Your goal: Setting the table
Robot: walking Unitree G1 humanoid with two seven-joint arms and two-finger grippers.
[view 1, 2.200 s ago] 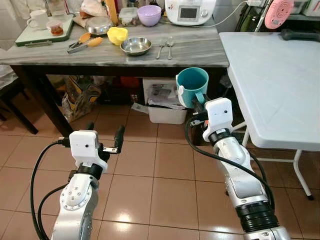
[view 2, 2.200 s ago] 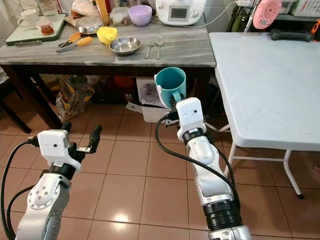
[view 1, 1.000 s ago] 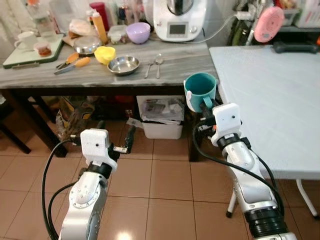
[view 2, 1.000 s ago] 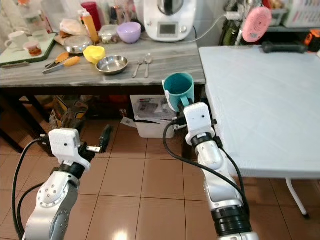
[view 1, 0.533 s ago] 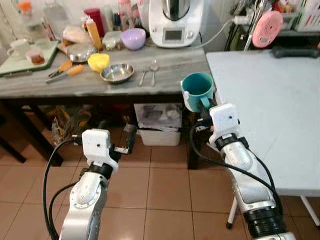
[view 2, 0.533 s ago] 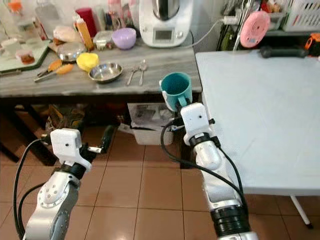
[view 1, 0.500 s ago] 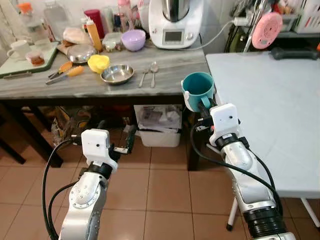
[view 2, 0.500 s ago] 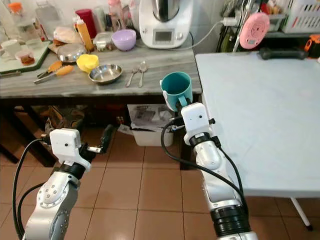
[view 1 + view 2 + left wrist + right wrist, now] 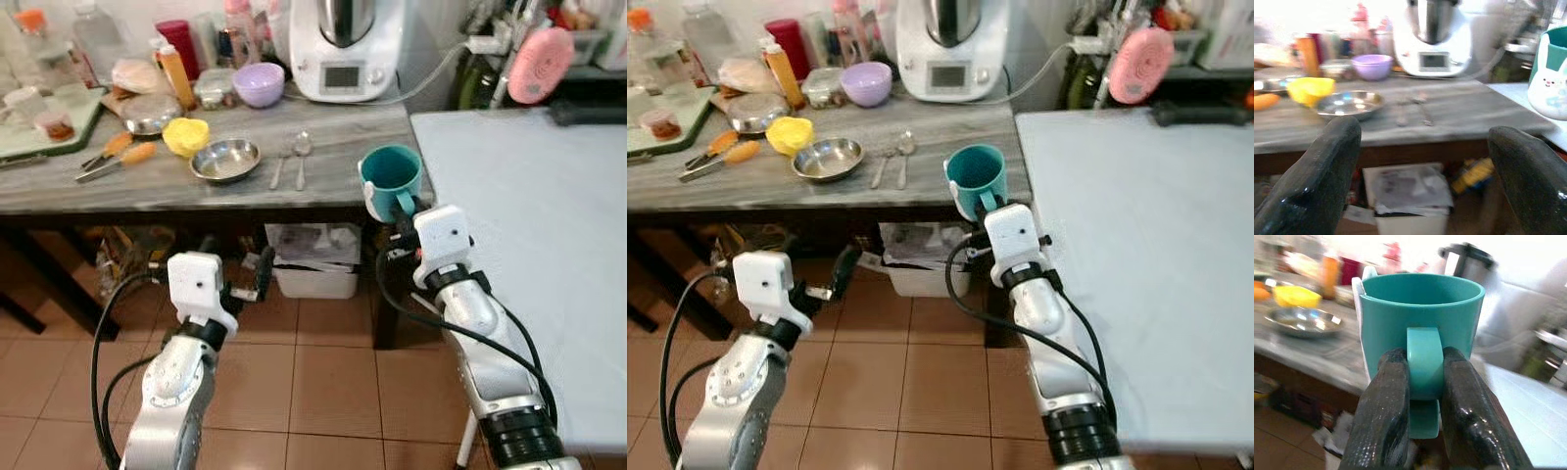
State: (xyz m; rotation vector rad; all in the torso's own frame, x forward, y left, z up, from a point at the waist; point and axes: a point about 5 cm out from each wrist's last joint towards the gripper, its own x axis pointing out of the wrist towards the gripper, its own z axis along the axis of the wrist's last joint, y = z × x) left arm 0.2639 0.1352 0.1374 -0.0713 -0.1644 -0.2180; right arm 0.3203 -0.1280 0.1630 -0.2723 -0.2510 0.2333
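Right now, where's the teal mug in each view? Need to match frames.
Left eye view: teal mug just right of centre, held by the right gripper, at the corner of the grey counter.
Right eye view: mug at centre, same corner.
Left wrist view: mug at the right edge, bunny print showing.
Right wrist view: mug at centre, handle pinched between the fingers.
Shared landmark: steel bowl.

R gripper [image 9: 1422,377] a little above counter height, fingers [image 9: 1385,401] clamped on mug [image 9: 391,177] handle, forearm angled up. L gripper [image 9: 238,278] lower, fingers wide apart, holding nothing, arm bent fwd.
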